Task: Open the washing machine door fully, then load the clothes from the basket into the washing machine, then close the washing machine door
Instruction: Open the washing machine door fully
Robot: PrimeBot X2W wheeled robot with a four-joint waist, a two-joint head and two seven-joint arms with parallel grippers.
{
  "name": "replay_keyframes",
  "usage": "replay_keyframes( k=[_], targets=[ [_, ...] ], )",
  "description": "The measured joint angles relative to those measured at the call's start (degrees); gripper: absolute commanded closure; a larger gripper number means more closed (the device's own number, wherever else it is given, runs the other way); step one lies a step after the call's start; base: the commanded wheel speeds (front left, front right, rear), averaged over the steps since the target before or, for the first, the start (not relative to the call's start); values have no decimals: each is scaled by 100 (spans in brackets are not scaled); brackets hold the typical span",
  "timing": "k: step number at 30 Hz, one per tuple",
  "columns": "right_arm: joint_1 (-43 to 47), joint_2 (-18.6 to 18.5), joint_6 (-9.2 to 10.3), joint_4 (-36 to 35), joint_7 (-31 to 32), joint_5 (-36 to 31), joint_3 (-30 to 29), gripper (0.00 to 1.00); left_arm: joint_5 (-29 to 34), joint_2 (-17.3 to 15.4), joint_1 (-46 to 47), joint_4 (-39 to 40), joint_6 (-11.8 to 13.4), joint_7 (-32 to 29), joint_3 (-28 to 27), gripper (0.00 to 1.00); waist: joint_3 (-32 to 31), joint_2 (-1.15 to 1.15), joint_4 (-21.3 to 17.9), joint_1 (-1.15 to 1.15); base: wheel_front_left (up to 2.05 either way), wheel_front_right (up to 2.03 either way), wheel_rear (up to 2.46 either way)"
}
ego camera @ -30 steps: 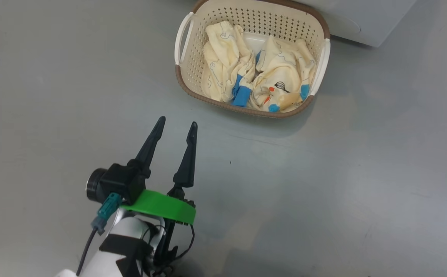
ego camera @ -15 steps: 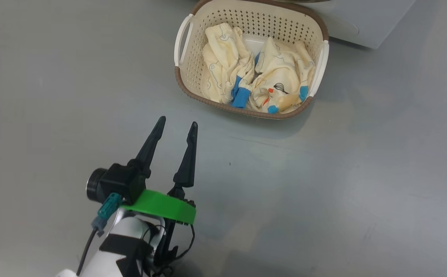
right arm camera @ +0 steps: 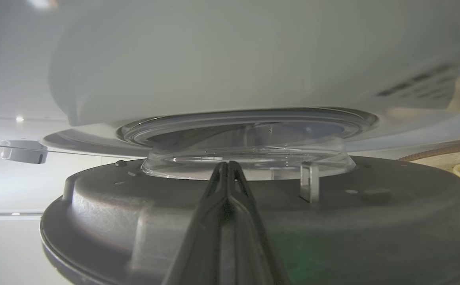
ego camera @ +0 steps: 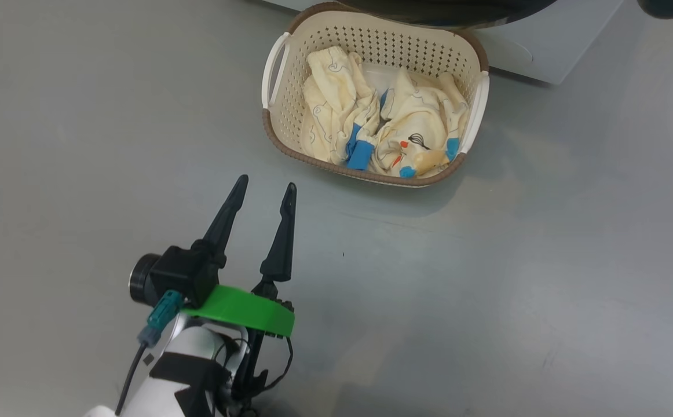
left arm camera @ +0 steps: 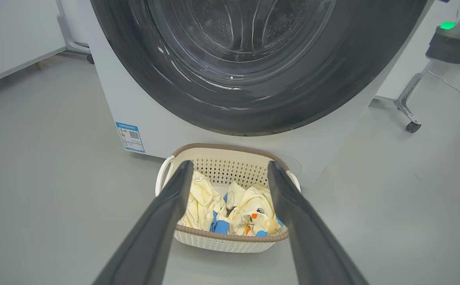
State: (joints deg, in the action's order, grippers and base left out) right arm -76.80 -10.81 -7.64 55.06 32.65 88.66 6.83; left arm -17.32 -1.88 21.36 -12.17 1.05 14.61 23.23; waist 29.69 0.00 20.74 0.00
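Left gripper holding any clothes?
No, the left gripper is open and empty, short of the basket where the clothes lie.

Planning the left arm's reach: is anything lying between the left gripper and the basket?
Nothing. In the head view the stretch from the open left gripper to the basket is bare grey floor; the left wrist view agrees.

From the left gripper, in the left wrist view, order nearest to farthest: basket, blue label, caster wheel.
1. Basket: straight ahead.
2. Blue label: left, low on the machine.
3. Caster wheel: far right.
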Motion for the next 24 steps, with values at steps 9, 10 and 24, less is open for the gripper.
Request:
replay_keyframes(
  k=[9, 10, 24],
  targets=[
    [210, 86, 0, 157, 310, -1, 135, 100, 1, 0, -3, -1, 0, 0, -7, 0, -118, 0, -42, 0, 0, 0, 0],
    [260, 108, 0, 157, 311, -1, 146, 100, 1, 0, -3, -1, 0, 0, -8, 0, -132, 0, -48, 0, 0, 0, 0],
    [661, 272, 0, 111, 656, -11, 361, 100, 19, -1, -64, -32, -1, 0, -68, 0, -381, 0, -127, 0, 0, 0, 0]
  ],
)
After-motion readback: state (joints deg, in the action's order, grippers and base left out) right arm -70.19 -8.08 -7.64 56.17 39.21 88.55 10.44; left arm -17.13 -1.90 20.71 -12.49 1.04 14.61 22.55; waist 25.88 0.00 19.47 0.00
